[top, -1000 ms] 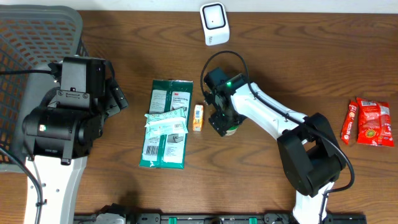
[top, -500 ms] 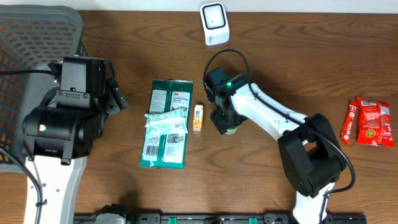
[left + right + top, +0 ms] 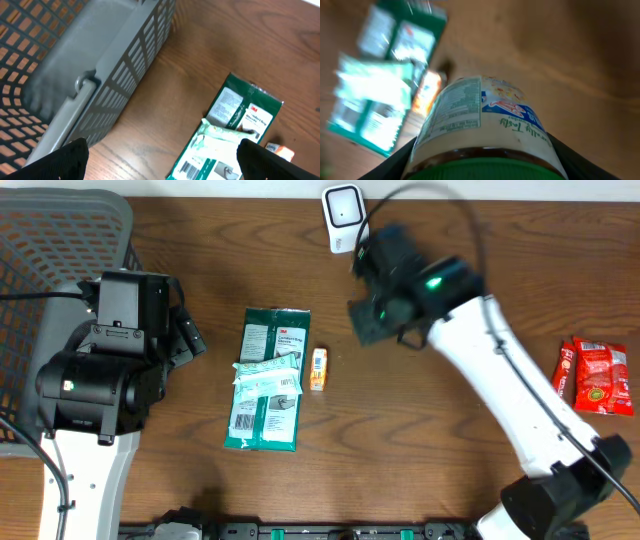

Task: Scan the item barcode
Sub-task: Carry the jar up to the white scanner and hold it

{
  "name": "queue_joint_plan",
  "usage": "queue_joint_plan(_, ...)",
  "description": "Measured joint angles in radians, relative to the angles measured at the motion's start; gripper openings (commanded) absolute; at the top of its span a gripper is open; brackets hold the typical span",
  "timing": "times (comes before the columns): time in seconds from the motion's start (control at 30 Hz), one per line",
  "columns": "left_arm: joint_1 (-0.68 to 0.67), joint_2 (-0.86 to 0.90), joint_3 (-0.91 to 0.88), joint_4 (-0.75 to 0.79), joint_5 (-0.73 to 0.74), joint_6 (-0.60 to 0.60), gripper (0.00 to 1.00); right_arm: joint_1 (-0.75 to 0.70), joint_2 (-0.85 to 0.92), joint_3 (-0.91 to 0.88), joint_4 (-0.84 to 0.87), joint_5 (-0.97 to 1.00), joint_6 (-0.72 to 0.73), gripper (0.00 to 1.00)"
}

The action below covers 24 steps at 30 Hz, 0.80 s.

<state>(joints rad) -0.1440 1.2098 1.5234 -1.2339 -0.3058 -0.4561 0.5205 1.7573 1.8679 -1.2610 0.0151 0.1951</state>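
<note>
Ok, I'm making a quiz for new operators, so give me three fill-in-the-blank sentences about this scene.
The right gripper grips a jar with a ____ lid. The left gripper hangs near the grey basket with jaws ____. Beside the green 3M pack lies a small ____ box.
Missing words: green; open; orange.

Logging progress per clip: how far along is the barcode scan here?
Done: the right gripper grips the green-lidded jar, up off the table. In hand: bringing it to the white scanner, close by. Left: showing the barcode to the scanner; none visibly faces it. The left gripper is open, idle.
</note>
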Motion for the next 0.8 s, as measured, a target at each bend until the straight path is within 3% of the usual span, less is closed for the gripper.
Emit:
queue_joint_plan(0.23,0.0,0.0,0.0,0.0,0.0,0.0,0.95,-0.05,0.104,0.437,-0.069,-0.002,0.01,0.47)
queue_joint_plan(0.53,0.0,0.0,0.0,0.0,0.0,0.0,0.95,-0.058,0.29,0.465,0.14,-0.005,0.015,0.48)
queue_joint_plan(0.8,0.0,0.0,0.0,0.0,0.0,0.0,0.95,-0.077,0.492,0.459,0.481,-0.019,0.092,0.46)
